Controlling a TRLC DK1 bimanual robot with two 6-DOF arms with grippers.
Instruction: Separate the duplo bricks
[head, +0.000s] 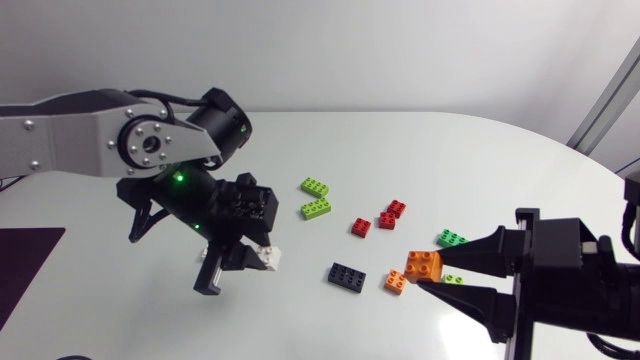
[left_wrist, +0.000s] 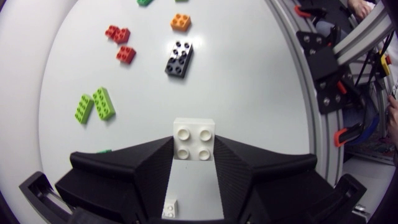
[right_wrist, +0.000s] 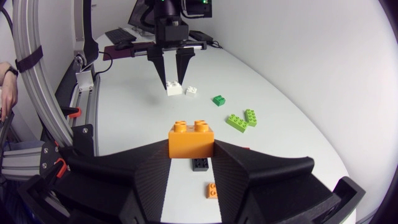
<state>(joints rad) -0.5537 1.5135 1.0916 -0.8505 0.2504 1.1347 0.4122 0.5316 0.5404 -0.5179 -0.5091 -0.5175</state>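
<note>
Pincers both loaded. Left pincer (left_wrist: 194, 149) pinches a white 2x2 brick (left_wrist: 194, 138) at its fingertips, low over the worktop (left_wrist: 249, 93). A smaller white brick (left_wrist: 169, 208) lies near it. Right pincer (right_wrist: 191, 148) pinches an orange 2x2 brick (right_wrist: 191, 135) above a black brick (right_wrist: 199, 164) and a small orange brick (right_wrist: 212, 190). Risk: both grips look shallow, so either brick may twist free, drop and scatter the loose bricks beneath.

The matte black left gripper (left_wrist: 194, 148) gripped a white square four-stud plastic brick (left_wrist: 194, 140) from both sides at the frame's middle. Ahead of it lay a black eight-stud plastic brick (left_wrist: 178, 59), with an orange square plastic brick (left_wrist: 180, 22) just beyond. Three small red plastic bricks (left_wrist: 118, 35) and two lime-green oblong plastic bricks (left_wrist: 102, 102) lay beside the black one.
</note>
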